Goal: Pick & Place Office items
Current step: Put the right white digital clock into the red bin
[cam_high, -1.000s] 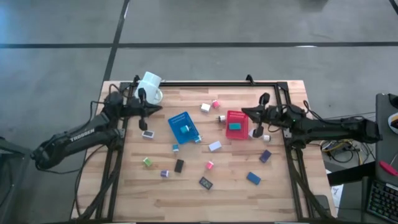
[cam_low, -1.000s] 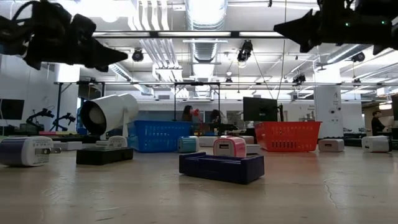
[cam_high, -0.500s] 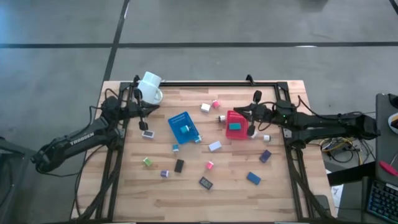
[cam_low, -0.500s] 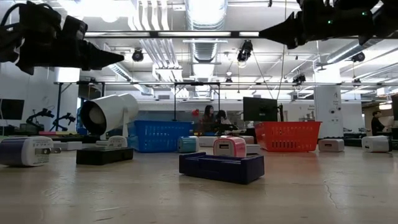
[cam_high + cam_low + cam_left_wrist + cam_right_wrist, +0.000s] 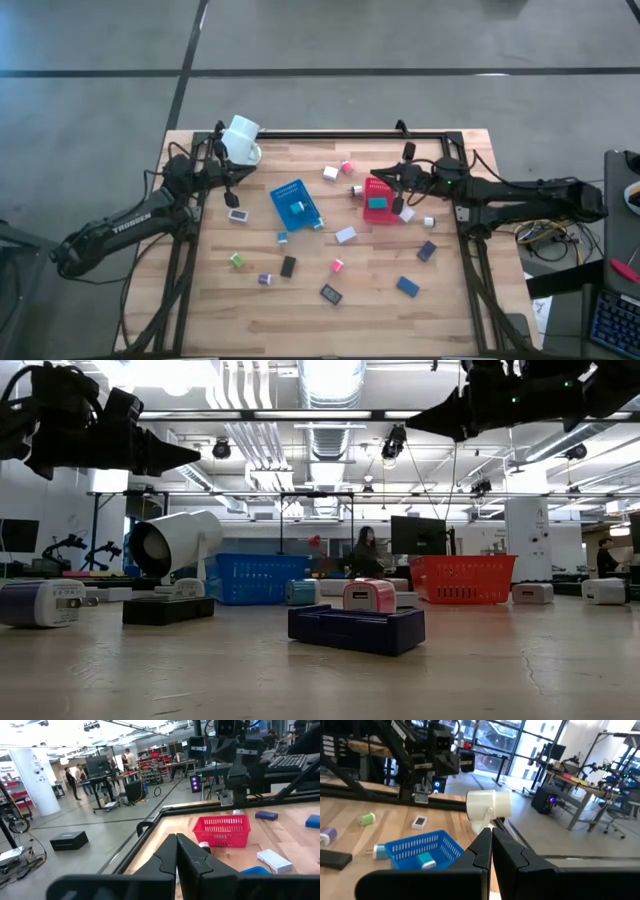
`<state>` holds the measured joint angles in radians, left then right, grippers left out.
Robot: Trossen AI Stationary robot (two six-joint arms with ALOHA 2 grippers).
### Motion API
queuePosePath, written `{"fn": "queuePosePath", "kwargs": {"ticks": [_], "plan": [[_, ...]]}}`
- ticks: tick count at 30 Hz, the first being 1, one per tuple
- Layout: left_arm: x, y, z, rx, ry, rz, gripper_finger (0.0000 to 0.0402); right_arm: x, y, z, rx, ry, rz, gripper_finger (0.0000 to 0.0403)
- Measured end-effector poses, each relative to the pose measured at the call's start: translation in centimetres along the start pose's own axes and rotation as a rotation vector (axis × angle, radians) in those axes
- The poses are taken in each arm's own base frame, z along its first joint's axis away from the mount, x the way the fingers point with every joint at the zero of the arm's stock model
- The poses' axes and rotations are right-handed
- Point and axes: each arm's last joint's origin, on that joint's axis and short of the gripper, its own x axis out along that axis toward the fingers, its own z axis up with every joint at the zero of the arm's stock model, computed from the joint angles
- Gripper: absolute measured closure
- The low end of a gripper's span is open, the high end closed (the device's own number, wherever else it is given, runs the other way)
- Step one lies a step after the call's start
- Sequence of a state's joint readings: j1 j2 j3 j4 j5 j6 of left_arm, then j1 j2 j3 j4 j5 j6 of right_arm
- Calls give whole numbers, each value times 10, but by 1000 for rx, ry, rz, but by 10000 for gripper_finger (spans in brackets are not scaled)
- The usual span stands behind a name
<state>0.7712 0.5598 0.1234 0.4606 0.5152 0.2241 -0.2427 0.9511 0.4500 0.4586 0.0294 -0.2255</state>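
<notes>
Small office items lie scattered on the wooden table: a white block (image 5: 330, 172), a pink one (image 5: 347, 167), a black one (image 5: 288, 266), a green one (image 5: 237, 260) and a blue one (image 5: 406, 286). A teal piece (image 5: 376, 203) lies in the red basket (image 5: 380, 188), and another (image 5: 298, 207) in the blue basket (image 5: 290, 192). My right gripper (image 5: 376, 178) is shut and empty, level, high over the red basket's far side. My left gripper (image 5: 233, 179) is shut and empty, level, high above the table beside the white mug (image 5: 241, 139).
The mug lies on its side at the far left corner, by a black frame rail (image 5: 350, 133) along the far edge. In the low view a purple tray with a pink block (image 5: 368, 596) sits near the front. The table's near half has open wood between the items.
My right gripper has moved toward the table's left edge, from over the red basket's right part to over its far left part, staying shut and high above the table. No item has moved.
</notes>
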Motion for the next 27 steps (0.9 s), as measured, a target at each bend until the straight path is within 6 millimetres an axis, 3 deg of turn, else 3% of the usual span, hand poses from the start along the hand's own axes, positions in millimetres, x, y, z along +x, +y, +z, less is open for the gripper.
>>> {"fn": "queuePosePath", "kwargs": {"ticks": [20,27], "plan": [[0,0,1,-10,-4,1,386,4,0,-1,42,35,8,394],[0,0,1,-24,-4,1,387,11,-3,14,-49,212,55,394]]}}
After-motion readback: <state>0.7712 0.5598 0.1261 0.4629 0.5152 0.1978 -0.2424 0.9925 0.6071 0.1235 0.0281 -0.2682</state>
